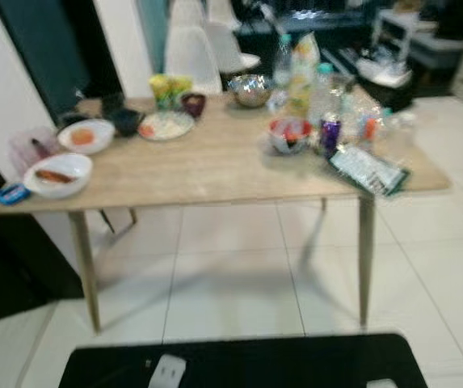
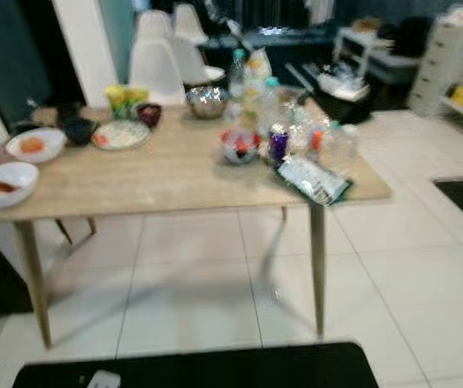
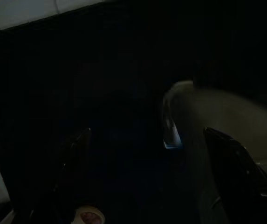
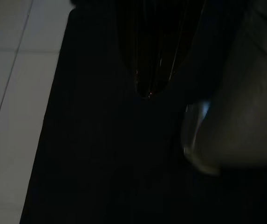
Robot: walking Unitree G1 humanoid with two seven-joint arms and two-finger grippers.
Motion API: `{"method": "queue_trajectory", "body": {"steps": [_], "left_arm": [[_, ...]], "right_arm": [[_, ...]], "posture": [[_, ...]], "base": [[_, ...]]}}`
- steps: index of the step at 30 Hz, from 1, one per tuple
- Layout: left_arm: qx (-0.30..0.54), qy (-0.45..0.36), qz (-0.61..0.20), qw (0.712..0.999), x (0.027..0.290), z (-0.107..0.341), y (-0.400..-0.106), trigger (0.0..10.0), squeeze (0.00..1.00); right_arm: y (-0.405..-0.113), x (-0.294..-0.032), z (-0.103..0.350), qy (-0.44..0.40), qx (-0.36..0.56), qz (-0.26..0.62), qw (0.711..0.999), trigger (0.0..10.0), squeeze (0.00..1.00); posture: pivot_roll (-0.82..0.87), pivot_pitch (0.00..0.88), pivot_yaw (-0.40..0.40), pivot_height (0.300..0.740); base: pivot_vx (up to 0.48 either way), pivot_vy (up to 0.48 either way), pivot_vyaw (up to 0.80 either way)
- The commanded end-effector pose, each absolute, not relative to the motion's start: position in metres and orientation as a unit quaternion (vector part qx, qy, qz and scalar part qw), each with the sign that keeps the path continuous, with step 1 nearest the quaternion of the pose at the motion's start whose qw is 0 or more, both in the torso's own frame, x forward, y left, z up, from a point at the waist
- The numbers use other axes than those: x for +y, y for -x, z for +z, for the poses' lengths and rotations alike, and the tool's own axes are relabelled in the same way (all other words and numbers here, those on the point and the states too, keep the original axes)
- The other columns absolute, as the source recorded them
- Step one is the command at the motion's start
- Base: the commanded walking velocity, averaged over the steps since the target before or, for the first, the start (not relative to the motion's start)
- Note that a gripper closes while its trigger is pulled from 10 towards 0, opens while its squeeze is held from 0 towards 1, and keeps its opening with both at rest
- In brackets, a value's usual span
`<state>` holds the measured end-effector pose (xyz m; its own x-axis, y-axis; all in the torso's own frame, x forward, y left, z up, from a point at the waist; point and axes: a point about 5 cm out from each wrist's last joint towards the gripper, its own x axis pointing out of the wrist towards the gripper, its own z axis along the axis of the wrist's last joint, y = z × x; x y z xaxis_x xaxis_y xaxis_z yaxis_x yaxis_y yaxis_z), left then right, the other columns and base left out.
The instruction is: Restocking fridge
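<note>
- Groceries for the fridge crowd the light wooden table (image 1: pixel 215 174): clear plastic bottles (image 1: pixel 321 90) and a purple can (image 1: pixel 330 134) near its far right corner, a shiny green-edged packet (image 1: pixel 368 170) at the right front edge.
- White oval bowls of orange food (image 1: pixel 56 175) sit by the left edge; a steel bowl (image 1: pixel 250 89) stands at the far edge.
- The left gripper (image 3: pixel 147 163) hangs in the dark, fingers apart.
- The right gripper (image 4: pixel 152 70) hangs above a black surface; whether its fingers are parted I cannot tell.
</note>
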<state>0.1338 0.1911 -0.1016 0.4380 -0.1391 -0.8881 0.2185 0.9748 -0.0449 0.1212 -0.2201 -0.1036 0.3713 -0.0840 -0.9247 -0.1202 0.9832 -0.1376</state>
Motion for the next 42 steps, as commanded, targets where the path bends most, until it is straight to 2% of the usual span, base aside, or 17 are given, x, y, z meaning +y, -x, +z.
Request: {"method": "queue_trajectory", "body": {"steps": [1, 9, 13, 18, 28, 42], "left_arm": [[0.528, -0.045, -0.109, 0.841, 0.193, -0.103, -0.13, 10.0, 0.0], [0.525, -0.048, -0.108, 0.843, 0.191, -0.102, -0.133, 10.0, 0.0], [0.522, -0.027, -0.085, 0.848, 0.19, -0.102, -0.135, 10.0, 0.0], [0.523, -0.028, -0.096, 0.846, 0.188, -0.102, -0.135, 10.0, 0.0], [0.529, -0.034, -0.103, 0.842, 0.191, -0.103, -0.132, 10.0, 0.0], [0.529, -0.028, -0.105, 0.842, 0.186, -0.103, -0.132, 10.0, 0.0]], "right_arm": [[-0.121, -0.216, -0.105, 0.092, 0.562, 0.018, 0.822, 10.0, 0.0], [-0.126, -0.216, -0.103, 0.094, 0.559, 0.02, 0.823, 10.0, 0.0], [-0.127, -0.214, -0.103, 0.104, 0.561, 0.032, 0.821, 10.0, 0.0], [-0.129, -0.214, -0.103, 0.108, 0.559, 0.036, 0.821, 10.0, 0.0], [-0.13, -0.217, -0.101, 0.12, 0.558, 0.043, 0.82, 10.0, 0.0], [-0.117, -0.223, -0.104, 0.124, 0.569, 0.044, 0.812, 10.0, 0.0]], "posture": [[0.06, 0.0, 0.023, 0.738], [0.07, 0.0, 0.014, 0.738], [0.07, 0.0, -0.008, 0.738], [0.07, 0.0, -0.01, 0.738], [0.07, 0.0, -0.011, 0.738], [0.06, 0.0, -0.012, 0.738]], "base": [[0.48, 0.0, 0.0], [0.424, 0.0, 0.0], [0.0, 0.0, 0.0], [0.0, 0.0, 0.0], [0.0, -0.442, 0.0], [0.0, -0.456, 0.0]]}}
